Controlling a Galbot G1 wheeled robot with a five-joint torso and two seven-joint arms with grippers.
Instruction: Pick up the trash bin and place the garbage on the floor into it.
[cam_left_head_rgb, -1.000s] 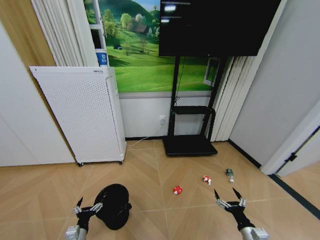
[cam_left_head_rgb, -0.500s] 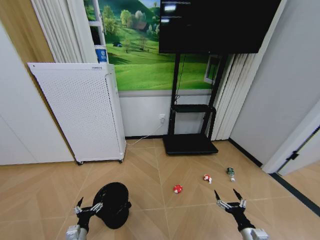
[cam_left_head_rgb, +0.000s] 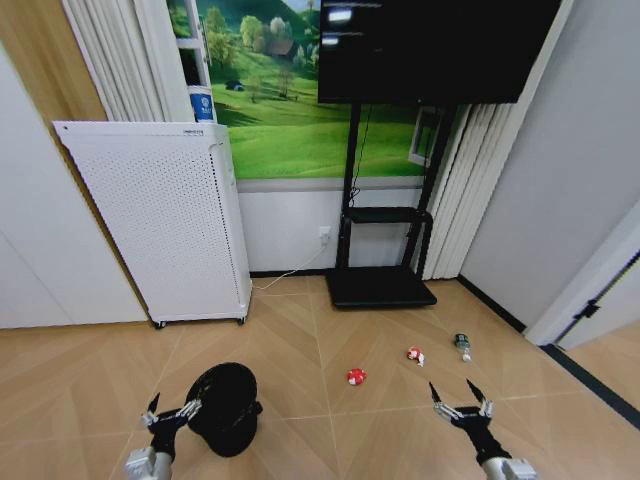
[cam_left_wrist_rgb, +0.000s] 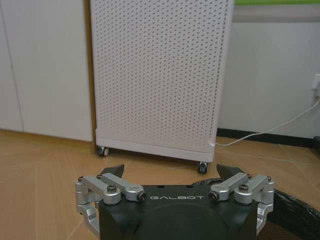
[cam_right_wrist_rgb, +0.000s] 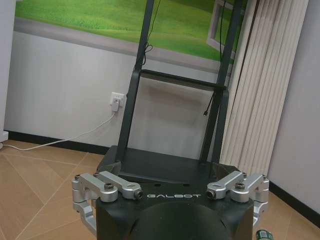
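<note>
Black trash bin (cam_left_head_rgb: 226, 408) on the wooden floor (cam_left_head_rgb: 300, 340), near left, standing upright with its round mouth open to the camera. Left claw (cam_left_head_rgb: 167, 413) just beside the bin's left rim, fingers spread wide, nothing between them; from the head view, cannot tell whether a fingertip touches the rim. In the left wrist view, the left claw (cam_left_wrist_rgb: 170, 172) spread open and low, a sliver of the bin's dark rim (cam_left_wrist_rgb: 295, 210) at the near right corner.

Garbage farther right on the floor, well apart from the bin: a red crumpled piece (cam_left_head_rgb: 355, 377) near the middle, a red-and-white piece (cam_left_head_rgb: 414, 355) a little farther and to the right, a small clear bottle (cam_left_head_rgb: 461, 346) with a green label farther right again. Right claw (cam_left_head_rgb: 461, 401) near right, fingers spread, empty, hovering on the near side of the bottle and the red-and-white piece, apart from both. In the right wrist view, the right claw (cam_right_wrist_rgb: 167, 167) open, with a green scrap of the bottle (cam_right_wrist_rgb: 263, 234) at the low right corner.

Behind, at the far left, a white perforated appliance (cam_left_head_rgb: 165, 220) on small wheels against the wall, a white cable (cam_left_head_rgb: 285, 281) trailing to a wall socket (cam_left_head_rgb: 324, 239). Right of it, a black stand (cam_left_head_rgb: 380, 250) carrying a dark screen (cam_left_head_rgb: 430, 50), with a green landscape picture (cam_left_head_rgb: 290, 130) on the wall behind and pale curtains (cam_left_head_rgb: 470, 190) to the right.
</note>
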